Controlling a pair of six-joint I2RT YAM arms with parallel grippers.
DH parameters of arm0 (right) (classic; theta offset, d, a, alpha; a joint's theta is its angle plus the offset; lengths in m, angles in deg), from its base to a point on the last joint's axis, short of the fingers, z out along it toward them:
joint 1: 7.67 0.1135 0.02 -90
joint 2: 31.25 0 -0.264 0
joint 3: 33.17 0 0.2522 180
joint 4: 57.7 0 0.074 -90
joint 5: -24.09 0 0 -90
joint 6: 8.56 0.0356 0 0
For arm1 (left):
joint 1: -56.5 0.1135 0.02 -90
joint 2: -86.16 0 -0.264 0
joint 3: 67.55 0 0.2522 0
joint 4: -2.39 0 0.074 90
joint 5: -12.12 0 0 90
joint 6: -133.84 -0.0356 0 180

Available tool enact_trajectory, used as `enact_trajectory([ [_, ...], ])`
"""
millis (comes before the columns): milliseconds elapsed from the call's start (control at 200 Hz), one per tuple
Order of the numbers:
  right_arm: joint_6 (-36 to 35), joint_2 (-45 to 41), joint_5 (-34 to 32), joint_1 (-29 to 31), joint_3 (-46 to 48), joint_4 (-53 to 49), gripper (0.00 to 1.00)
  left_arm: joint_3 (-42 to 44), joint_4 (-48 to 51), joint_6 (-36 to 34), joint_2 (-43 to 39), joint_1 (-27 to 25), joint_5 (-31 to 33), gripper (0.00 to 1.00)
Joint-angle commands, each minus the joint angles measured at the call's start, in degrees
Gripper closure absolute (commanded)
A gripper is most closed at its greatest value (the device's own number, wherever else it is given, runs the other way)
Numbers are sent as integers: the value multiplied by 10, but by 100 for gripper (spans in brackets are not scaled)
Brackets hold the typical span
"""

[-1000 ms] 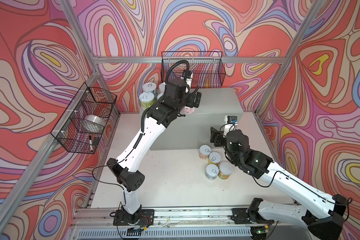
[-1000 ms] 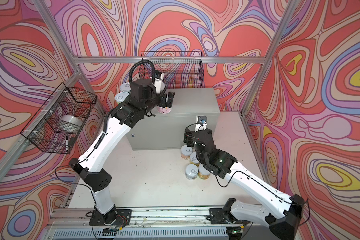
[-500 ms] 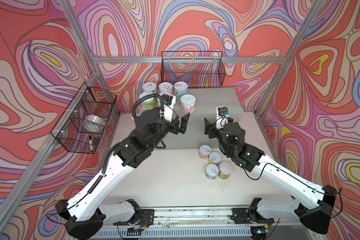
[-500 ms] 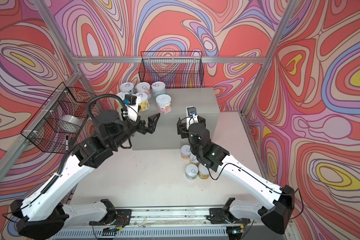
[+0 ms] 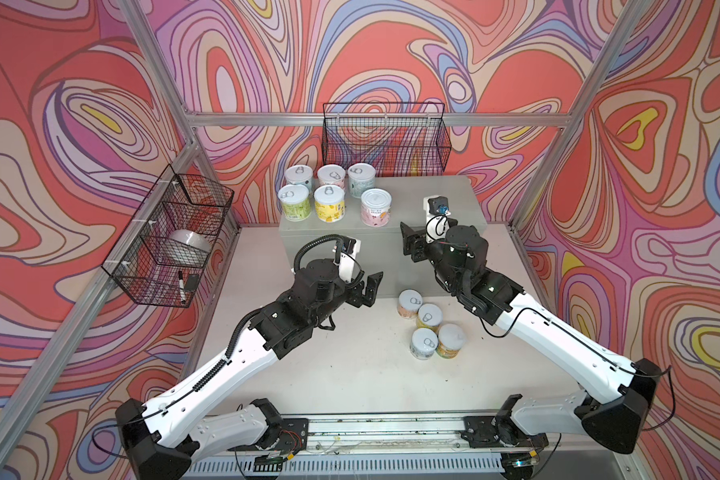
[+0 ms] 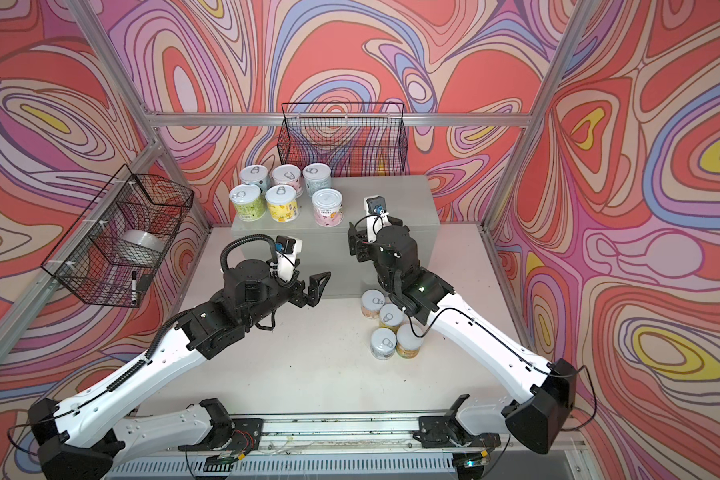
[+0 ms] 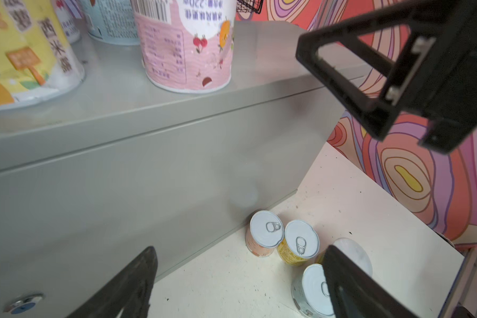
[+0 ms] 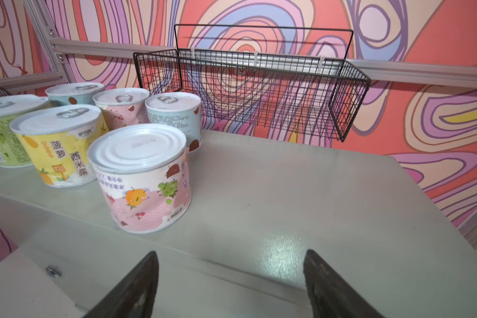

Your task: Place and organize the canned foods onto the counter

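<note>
Several canned foods stand in two rows at the left end of the counter [image 5: 427, 195]; the nearest is a pink can [image 5: 375, 207] [image 8: 143, 179], lid without a pull tab. Several more cans cluster on the floor by the counter's front, among them an orange one [image 5: 409, 303] and a yellow one [image 7: 300, 242]. My left gripper [image 5: 369, 288] [image 7: 240, 249] hangs open and empty in front of the counter, left of the floor cans. My right gripper [image 5: 410, 245] [image 8: 231, 252] is open and empty over the counter's front edge, right of the pink can.
A black wire basket [image 5: 385, 137] hangs on the back wall above the counter. Another wire basket [image 5: 171, 241] on the left wall holds a bowl and a marker. The cabinet's round lock [image 7: 25, 304] faces my left gripper.
My left arm has drawn back from the counter top and dropped in front of the cabinet, leaving the pink can standing there. My right gripper rose from the floor cans to the counter's edge.
</note>
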Motion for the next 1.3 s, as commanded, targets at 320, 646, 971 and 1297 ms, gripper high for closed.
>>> enact_trajectory([
  [320, 7, 76, 88, -32, -58, 4, 21, 69, -39, 28, -45, -2, 10, 6],
  [646, 6, 86, 115, -33, -64, 8, 22, 84, -39, 37, -47, -2, 17, 7],
  [971, 1, 105, 119, -35, -79, 13, 23, 83, -40, 35, -28, -3, 9, 7],
  [1297, 2, 128, 132, -39, -95, 24, 25, 84, -34, 28, -20, -3, 17, 6],
])
